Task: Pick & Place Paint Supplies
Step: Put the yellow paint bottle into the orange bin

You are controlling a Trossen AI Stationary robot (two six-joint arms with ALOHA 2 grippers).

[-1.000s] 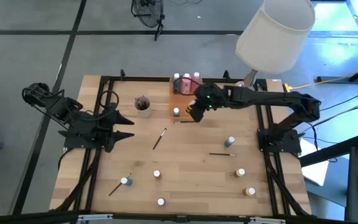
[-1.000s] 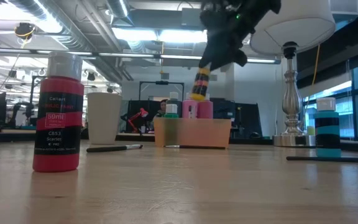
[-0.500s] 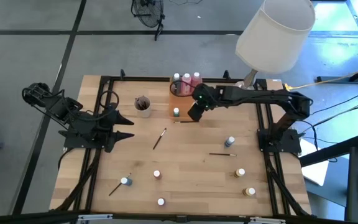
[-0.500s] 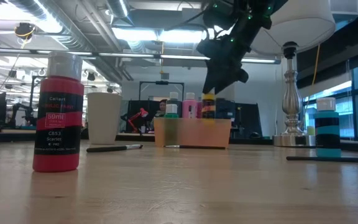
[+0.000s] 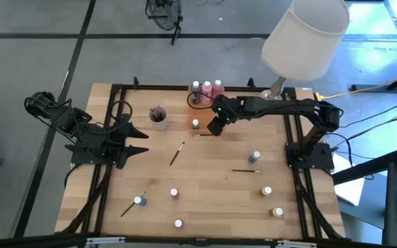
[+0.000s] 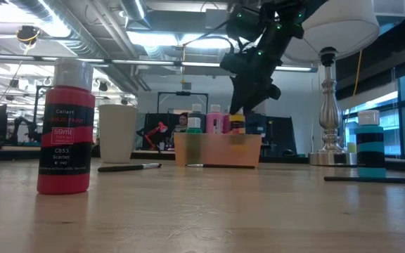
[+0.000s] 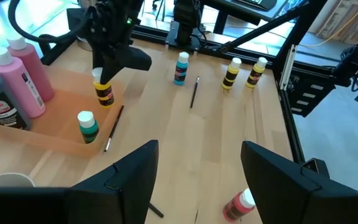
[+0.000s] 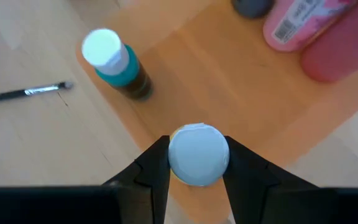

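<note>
Two of my right gripper's fingers are clamping a yellow paint pot by its white cap, keeping it upright over the orange tray at the table's far edge. Beyond it, a teal pot and pink bottles are already standing inside, while my left gripper is waiting spread and empty near the left edge.

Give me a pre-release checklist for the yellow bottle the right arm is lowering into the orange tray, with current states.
1. Right gripper shut on the yellow bottle: ok.
2. Bottle is over the orange tray, inside its walls: ok.
3. Bottle stands upright: ok.
4. Clear of the teal bottle and the pink bottles in the tray: ok.
5. Bottle base resting on the tray floor: cannot tell.
6. Left gripper parked open at the table's left side, out of the way: ok.
</note>
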